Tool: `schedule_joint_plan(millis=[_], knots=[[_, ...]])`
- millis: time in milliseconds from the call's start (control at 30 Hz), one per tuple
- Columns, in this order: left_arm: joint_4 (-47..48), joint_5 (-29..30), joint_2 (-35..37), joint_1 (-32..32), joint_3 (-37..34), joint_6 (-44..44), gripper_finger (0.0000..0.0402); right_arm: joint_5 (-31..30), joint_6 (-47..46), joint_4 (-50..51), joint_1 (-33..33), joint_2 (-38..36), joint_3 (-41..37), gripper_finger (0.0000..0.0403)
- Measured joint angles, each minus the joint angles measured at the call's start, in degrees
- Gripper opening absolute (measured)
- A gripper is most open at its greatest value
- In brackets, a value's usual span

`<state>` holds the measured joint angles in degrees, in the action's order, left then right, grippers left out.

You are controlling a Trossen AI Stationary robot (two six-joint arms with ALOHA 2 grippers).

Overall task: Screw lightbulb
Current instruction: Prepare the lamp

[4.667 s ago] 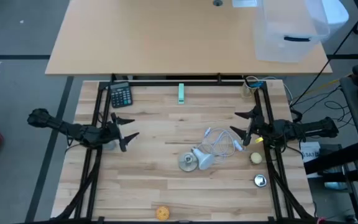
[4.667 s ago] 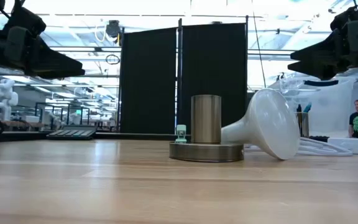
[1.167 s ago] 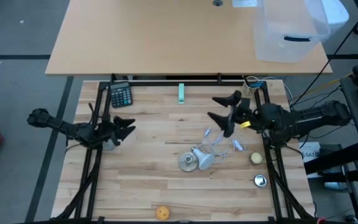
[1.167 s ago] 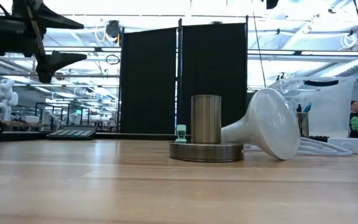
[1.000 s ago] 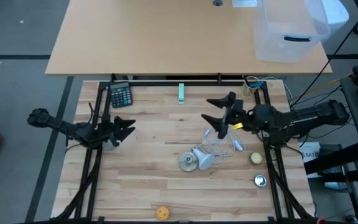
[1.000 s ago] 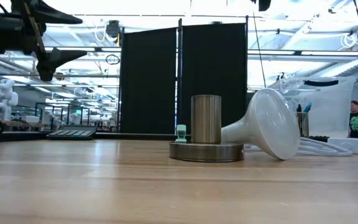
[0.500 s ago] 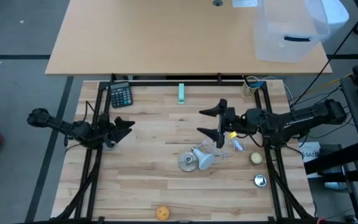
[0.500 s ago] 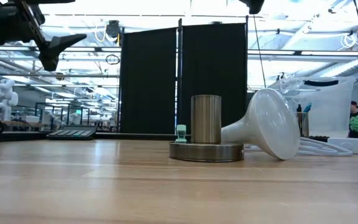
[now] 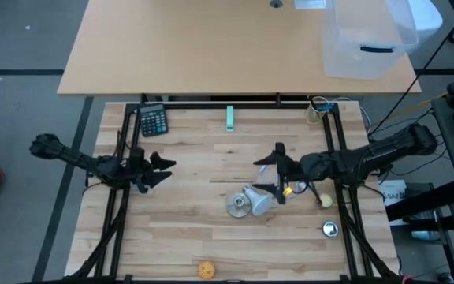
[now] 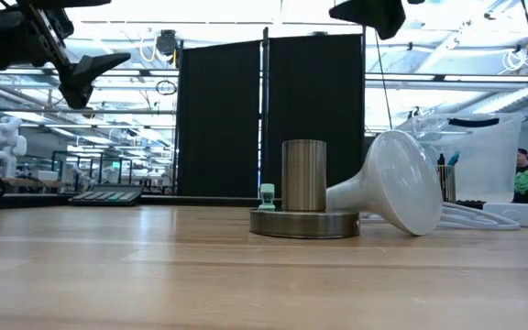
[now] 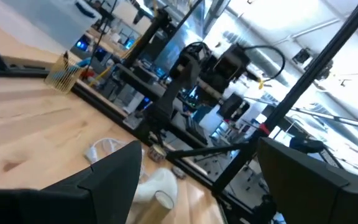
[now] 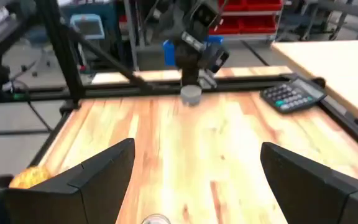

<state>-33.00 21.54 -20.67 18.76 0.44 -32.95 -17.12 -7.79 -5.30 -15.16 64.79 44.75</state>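
My right pincer (image 9: 273, 175) hangs released high above the smooth, frosted, cone-tapered lightbulb (image 9: 259, 201); its screw base is hidden beside the metal socket (image 9: 239, 206). My left pincer (image 9: 158, 168) is spread too.

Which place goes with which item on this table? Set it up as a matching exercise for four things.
Things:
1. lightbulb
2. calculator
3. orange ball
4. right end effector

Places:
A. far left corner of the wooden table
B. near edge of the table
C. lying on its side against the metal socket base
D. open, above the white cable beside the bulb

Pairs: 1-C, 2-A, 3-B, 4-D
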Motion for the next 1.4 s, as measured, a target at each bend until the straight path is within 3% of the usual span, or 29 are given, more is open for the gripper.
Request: schedule_joint_plan(millis=[167,433,533,667,833,1133,1267,1400], knots=[[-5.75,0.00,-4.92,0.00,0.13,0.94,0.0323,-13.15,-1.48,4.05,-3.87,0.90,-0.02,0.0336],[-6.57,-0.18,-14.14,0.00,4.05,3.26,0.0323,-38.20,-3.57,7.20,-14.43,1.00,-0.02,0.0336],[-6.55,-0.31,-18.55,0.02,6.13,5.70,0.0316,-44.23,-4.02,7.23,-17.60,1.01,-0.02,0.0336],[-6.50,-0.33,-24.74,0.02,8.88,9.01,0.0277,-45.88,-6.96,7.65,-20.00,1.01,-0.02,0.0336],[-6.59,-0.33,-31.43,0.15,12.29,13.01,0.0196,-45.96,-11.92,11.36,-22.03,1.01,-0.02,0.0336],[-6.96,-1.51,-37.85,0.15,15.23,14.18,0.0059,-47.50,-26.19,20.88,-23.11,2.01,-0.02,0.0336],[-8.06,-4.21,-40.03,0.22,15.80,13.71,0.0030,-47.39,-32.16,23.89,-23.10,4.94,-0.02,0.0336],[-10.33,-5.68,-43.48,1.07,16.93,13.97,0.0025,-45.87,-36.58,24.93,-23.10,8.99,-0.01,0.0336]])
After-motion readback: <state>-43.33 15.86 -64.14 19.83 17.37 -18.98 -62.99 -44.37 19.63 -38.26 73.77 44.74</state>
